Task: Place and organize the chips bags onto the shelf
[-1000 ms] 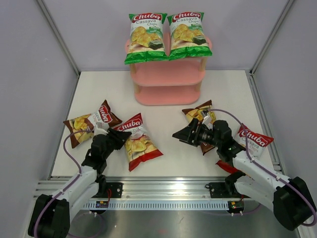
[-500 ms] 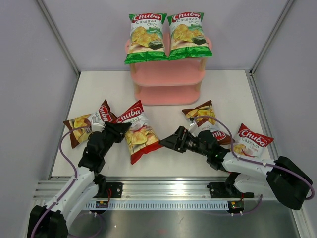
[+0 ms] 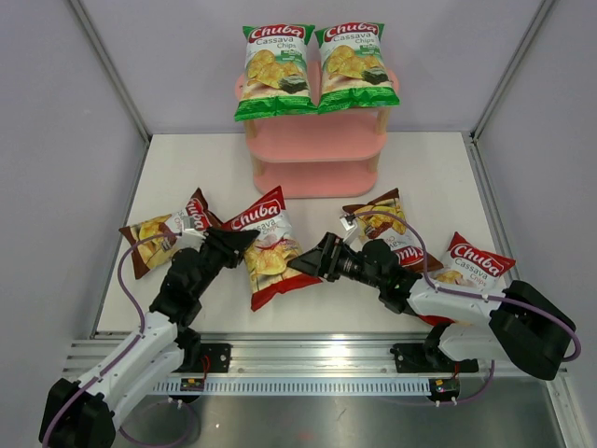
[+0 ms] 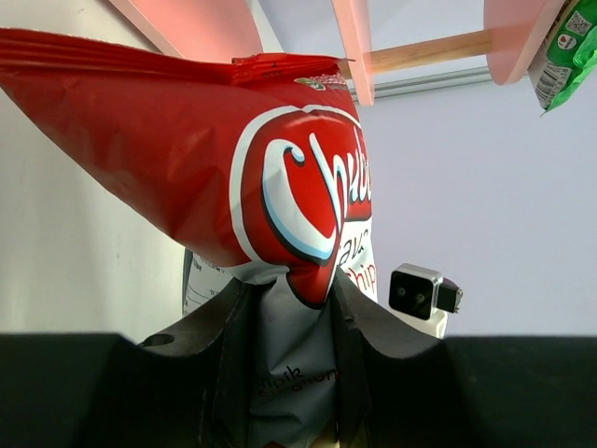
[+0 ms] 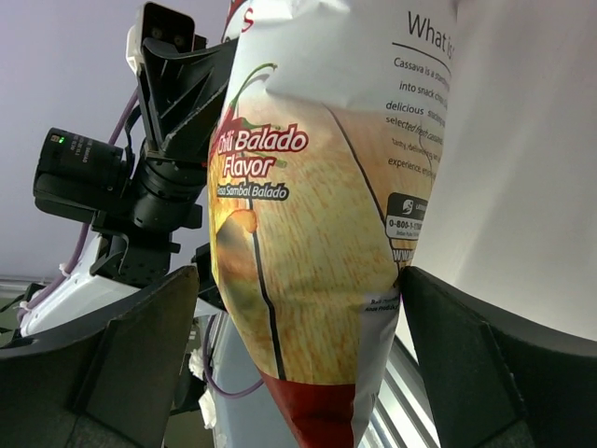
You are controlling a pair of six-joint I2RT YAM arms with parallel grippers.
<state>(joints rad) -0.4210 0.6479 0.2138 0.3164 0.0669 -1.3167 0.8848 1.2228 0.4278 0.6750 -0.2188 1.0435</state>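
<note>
My left gripper (image 3: pixel 239 245) is shut on the edge of a red chips bag (image 3: pixel 270 247) and holds it raised and tilted in front of the pink shelf (image 3: pixel 317 154). In the left wrist view the fingers (image 4: pixel 284 317) pinch the bag's side below the logo. My right gripper (image 3: pixel 317 261) is open at the bag's right end. In the right wrist view the bag (image 5: pixel 317 233) hangs between the wide-apart jaws (image 5: pixel 298 373), with the right finger touching its edge. Two green bags (image 3: pixel 275 70) (image 3: pixel 354 65) lie on the top board.
A brown bag (image 3: pixel 163 233) lies at the left behind my left arm. Another brown bag (image 3: pixel 382 224) and a second red bag (image 3: pixel 476 266) lie at the right by my right arm. The shelf's lower boards (image 4: pixel 354 47) show above the held bag.
My left gripper has lifted the red bag and carried it right and toward the shelf. My right gripper has moved left until its open jaws straddle the bag's end.
</note>
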